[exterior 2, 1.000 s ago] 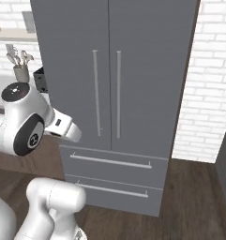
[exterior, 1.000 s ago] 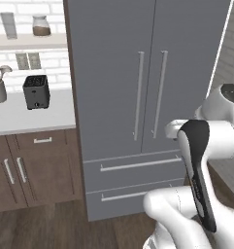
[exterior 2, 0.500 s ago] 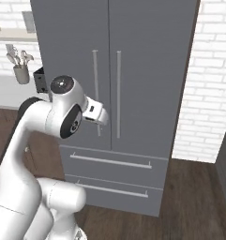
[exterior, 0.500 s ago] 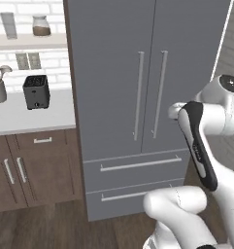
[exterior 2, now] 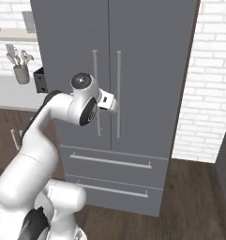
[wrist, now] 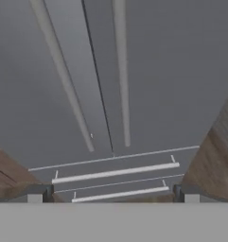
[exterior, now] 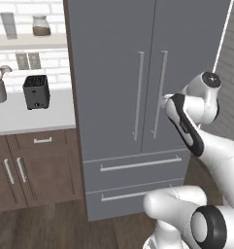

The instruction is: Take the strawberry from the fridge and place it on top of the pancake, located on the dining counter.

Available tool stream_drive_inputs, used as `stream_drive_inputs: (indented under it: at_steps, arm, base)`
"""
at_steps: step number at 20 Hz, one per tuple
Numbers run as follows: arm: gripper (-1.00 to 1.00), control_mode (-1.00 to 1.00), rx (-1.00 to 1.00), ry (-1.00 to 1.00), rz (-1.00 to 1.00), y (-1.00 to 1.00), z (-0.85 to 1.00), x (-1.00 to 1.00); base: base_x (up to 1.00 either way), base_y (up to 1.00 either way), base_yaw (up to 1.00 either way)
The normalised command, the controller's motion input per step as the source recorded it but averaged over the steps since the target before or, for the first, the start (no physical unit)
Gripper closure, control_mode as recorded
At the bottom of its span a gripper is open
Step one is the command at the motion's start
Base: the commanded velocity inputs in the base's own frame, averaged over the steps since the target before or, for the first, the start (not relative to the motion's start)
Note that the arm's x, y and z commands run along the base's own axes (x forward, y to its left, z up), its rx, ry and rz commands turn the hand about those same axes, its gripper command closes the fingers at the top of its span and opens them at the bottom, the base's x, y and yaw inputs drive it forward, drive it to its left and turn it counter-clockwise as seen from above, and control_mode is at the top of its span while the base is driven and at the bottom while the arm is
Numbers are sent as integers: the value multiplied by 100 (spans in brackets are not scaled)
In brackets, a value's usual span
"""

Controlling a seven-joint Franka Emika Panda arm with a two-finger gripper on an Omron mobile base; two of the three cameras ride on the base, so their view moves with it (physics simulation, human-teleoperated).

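In the hand view our gripper point(wrist: 110, 196) is spread wide, its two tips far apart at the bottom corners, holding and touching nothing. Ahead of it stands the fridge point(wrist: 148, 71), doors shut, both bar handles and the two drawers below in sight.

From the left base view, the arm bends in front of the fridge point(exterior: 113, 73) near the right door's handle, hand pointing at it; a toaster point(exterior: 36, 91) sits on the counter at left.

From the right base view, the hand is just before the fridge point(exterior 2: 147, 61) handles.
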Motion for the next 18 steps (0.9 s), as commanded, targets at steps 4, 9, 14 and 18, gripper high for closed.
stream_drive_inputs:
  at_steps: [4,9,14,18]
  arm:
    - [-100,-100,-2,0,0,-7,0,94]
    - [-100,-100,0,0,0,-16,-7,77]
    - [-100,-100,0,0,0,-9,-6,61]
    - [-100,-100,-4,-14,0,0,-10,33]
  base:
    - [0,0,0]
    - [0,0,0]
    - [0,0,0]
    - [0,0,0]
